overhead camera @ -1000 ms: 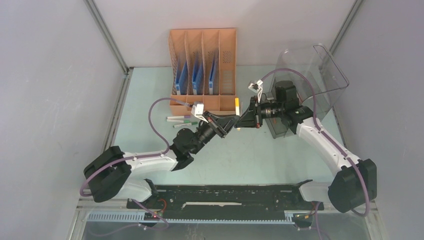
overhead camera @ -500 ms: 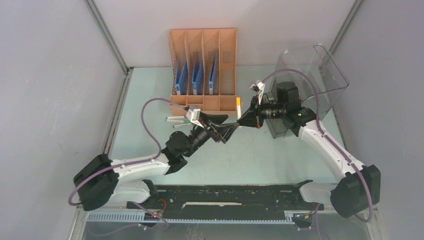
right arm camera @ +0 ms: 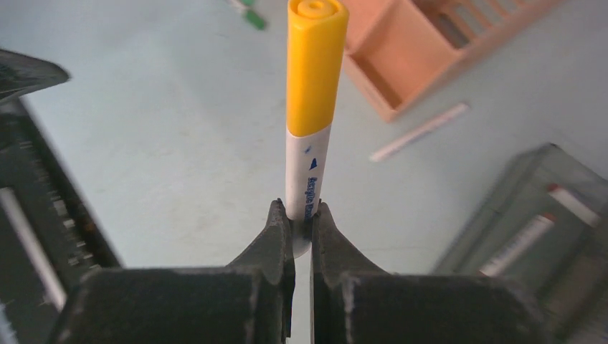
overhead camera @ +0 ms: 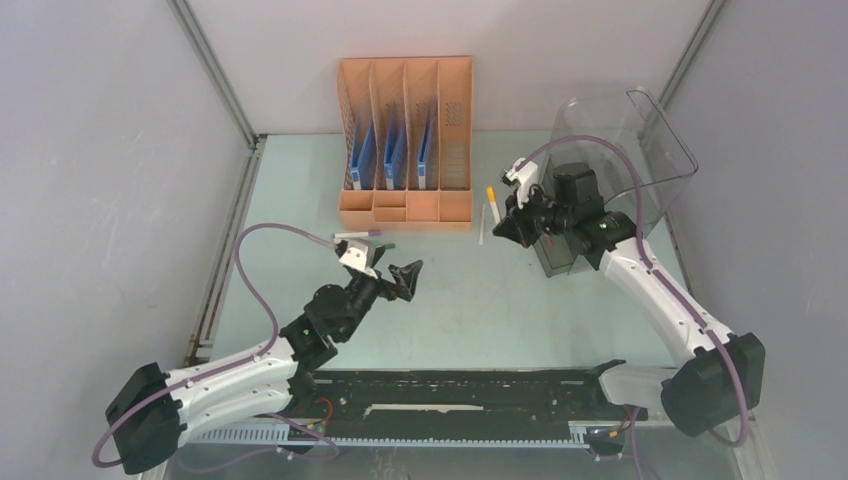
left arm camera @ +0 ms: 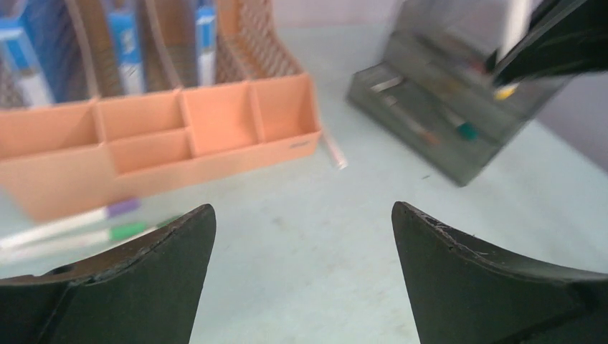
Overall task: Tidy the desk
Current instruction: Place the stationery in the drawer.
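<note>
**Top view.** The pale green worktop (overhead camera: 470, 310) is seen spread between grey walls. An orange file rack (overhead camera: 405, 130) stands at its back and a clear drawer bin (overhead camera: 640, 150) at its back right. The right tool (overhead camera: 503, 222) is raised just left of the bin, with a yellow-capped marker (overhead camera: 491, 195) clamped in it. The left tool (overhead camera: 408, 272) is held raised over the middle left of the worktop, well apart from the right one.

**Left wrist view.** The jaws of the left tool are seen standing wide apart with nothing between them. A purple-capped marker (left arm camera: 79, 218) and a green-capped marker (left arm camera: 107, 235) lie on the worktop just in front of the rack. A thin white pen (left arm camera: 333, 152) lies beside the rack's right corner. Several pens can be made out in the bin's low drawer.

**Right wrist view.** The jaws are shut tight on the tail end of the marker's white barrel, and the cap points away from them.

The step in hand is judged to be the stowing of this marker in the bin's drawer. Since only the barrel's end is gripped, slow swings are advised. The marker should be laid level over the drawer and lowered close before it is released. The bin's clear wall should be avoided.
</note>
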Motion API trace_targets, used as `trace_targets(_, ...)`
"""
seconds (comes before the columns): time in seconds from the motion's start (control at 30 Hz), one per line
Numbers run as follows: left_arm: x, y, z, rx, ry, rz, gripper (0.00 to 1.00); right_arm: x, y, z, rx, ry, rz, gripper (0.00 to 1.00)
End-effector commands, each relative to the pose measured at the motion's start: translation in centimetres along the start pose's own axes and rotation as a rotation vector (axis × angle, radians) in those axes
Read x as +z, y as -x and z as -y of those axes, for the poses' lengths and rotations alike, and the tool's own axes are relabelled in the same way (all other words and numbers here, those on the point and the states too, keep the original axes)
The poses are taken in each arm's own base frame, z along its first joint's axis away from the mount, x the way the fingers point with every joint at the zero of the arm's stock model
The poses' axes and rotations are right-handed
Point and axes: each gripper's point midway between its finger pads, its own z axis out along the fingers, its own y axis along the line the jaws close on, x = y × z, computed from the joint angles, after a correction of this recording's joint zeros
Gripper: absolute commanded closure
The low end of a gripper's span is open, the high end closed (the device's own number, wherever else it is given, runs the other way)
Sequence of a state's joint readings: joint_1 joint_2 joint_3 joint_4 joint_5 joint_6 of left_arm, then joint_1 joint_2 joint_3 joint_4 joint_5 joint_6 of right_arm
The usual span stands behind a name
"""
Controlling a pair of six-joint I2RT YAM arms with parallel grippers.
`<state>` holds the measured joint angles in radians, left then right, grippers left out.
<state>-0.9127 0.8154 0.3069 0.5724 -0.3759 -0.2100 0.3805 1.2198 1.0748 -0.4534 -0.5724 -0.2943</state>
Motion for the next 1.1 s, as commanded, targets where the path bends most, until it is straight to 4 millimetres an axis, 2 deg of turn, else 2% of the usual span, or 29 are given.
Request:
trace_targets(0.0, -1.1, -1.5, -4.5, 0.080, 0.175, -0.010, 0.00, -0.7, -0.1, 6.1, -0.082, -0.301, -0.092, 1.00)
trace_targets(0.13, -1.1, -1.8, -4.9, 0.072, 0.196, -0.007, 0.00, -0.8, -1.4, 9.7, -0.078, -0.472, -0.161, 1.00)
trace_targets(0.4, 0.1, -2.4, -4.7, 0.103, 0.210, -0.066, 0.00, -0.2, -5.4, 14.4, -0.044, -0.647, -0.311, 1.00)
trace_targets(0.83, -0.5, -2.3, -4.8, 0.088, 0.202, -0.040, 0.00, -0.4, -9.6, 17.5, 0.020, -0.711, -0.428, 0.93)
trace_targets(1.07, -0.6, -2.3, -4.8, 0.087, 0.202, -0.038, 0.00, -0.3, -10.7, 18.2, 0.031, -0.725, -0.462, 0.82)
